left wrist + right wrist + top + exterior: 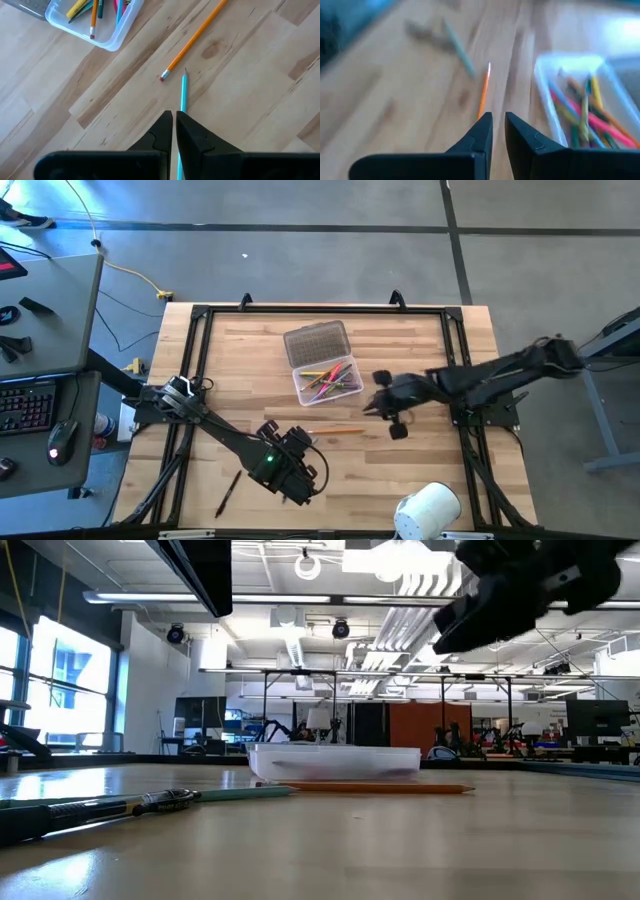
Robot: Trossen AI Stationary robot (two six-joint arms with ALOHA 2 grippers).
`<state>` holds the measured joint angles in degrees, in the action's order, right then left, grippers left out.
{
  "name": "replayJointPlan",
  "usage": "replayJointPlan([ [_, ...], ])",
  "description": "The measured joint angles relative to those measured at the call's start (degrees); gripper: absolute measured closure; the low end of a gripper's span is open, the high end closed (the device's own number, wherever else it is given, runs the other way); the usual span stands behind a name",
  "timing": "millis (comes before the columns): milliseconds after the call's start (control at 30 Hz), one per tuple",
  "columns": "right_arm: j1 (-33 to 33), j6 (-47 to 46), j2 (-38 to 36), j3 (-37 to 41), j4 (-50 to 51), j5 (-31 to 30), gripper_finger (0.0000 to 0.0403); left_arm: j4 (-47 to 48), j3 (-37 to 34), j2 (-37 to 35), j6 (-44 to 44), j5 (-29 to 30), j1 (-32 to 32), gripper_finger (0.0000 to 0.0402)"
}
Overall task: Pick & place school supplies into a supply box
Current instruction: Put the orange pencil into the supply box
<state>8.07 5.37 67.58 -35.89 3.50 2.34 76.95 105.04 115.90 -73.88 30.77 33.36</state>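
Note:
The clear supply box (325, 380) stands open on the table's far middle, its ribbed lid (318, 342) folded back, with several coloured pens and pencils (585, 117) lying inside. An orange pencil (335, 430) lies flat on the wood, near side of the box. A teal pencil (183, 95) lies flat beneath my left gripper (174, 117), which hangs above it, slightly open and empty. A black pen (228, 493) rests by the near edge. My right gripper (498, 117) hovers high, right of the box, shut to a narrow slit and holding nothing, the orange pencil (484, 92) ahead of its tips.
A fat white roll (428, 510) sits at the near right edge. A black frame (200, 320) runs around the tabletop. Bare wood lies between the orange pencil and the near edge. A desk with a keyboard (25, 405) stands off the table's left.

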Motion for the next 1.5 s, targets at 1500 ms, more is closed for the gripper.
replayJointPlan([
  [1500,3.87,-2.97,53.97,8.58,-74.03,-6.65,0.0276,-0.98,-0.01,0.00,2.17,-0.47,-4.13,0.0341],
])
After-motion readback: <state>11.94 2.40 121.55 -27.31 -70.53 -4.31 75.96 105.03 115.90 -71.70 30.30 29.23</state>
